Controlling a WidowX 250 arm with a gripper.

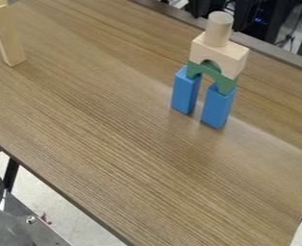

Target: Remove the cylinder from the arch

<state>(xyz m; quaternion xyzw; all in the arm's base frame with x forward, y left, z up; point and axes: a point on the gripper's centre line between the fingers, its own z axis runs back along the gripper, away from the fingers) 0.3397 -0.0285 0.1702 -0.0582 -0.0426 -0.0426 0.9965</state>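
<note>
The pale cylinder [218, 30] stands upright on top of the pale notched block [236, 56], which sits on the green arch [226, 84] bridging two upright blue blocks [185, 91], set slightly apart with a gap between their inner faces. This stack stands at the upper right of the view, nearer the worktop's [115, 144] far edge than its lower-left one, with a broad stretch of wood surface reaching toward the tilted pale board [9, 41] at upper left; whether the pincer is spread or pressed together, I cannot tell.
</note>
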